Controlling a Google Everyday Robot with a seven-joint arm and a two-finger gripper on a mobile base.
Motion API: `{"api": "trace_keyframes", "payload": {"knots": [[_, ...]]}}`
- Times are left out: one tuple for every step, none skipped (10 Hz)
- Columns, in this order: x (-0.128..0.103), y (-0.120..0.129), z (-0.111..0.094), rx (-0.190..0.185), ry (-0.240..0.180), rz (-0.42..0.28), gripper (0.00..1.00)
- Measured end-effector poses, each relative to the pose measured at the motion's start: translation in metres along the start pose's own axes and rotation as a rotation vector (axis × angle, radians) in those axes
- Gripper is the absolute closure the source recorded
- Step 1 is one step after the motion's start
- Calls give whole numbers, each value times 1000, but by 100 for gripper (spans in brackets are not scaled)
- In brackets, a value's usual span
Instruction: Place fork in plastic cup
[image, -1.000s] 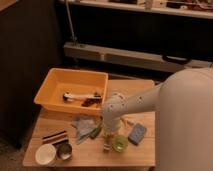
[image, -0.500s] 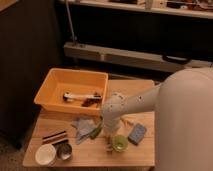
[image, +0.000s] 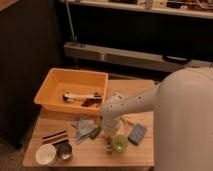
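The plastic cup (image: 120, 143), a small translucent light-green tumbler, stands upright near the table's front edge. My white arm reaches in from the right and bends down to the gripper (image: 107, 141), which points at the tabletop just left of the cup. It is shut, low over the wood between the cup and the green vegetable (image: 94, 133). The fork is in the gripper; I can make out its end just below the fingers.
An orange bin (image: 55, 82) at the back left holds a white-and-black tool (image: 79, 96). A grey cloth (image: 81, 125), a dark strip (image: 54, 137), a white cup (image: 45, 154) and a dark tin (image: 64, 151) lie to the left. A blue sponge (image: 137, 133) lies right of the cup.
The arm holds nearly the same place beside the cup. No object on the table has visibly shifted.
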Motion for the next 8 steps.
{"api": "trace_keyframes", "payload": {"knots": [[1,1,-2,-3,-1,-4,92],[1,7,-10,-27,-17,-18,92],[2,12,-23,-53,-36,-33,92],[3,16,-37,-80,-51,-47,92],[5,22,-63,-120,-76,-68,92],[6,26,-81,-145,-94,-83,92],[8,31,-106,-178,-115,-104,92],[8,36,-131,-243,-135,-130,92]]}}
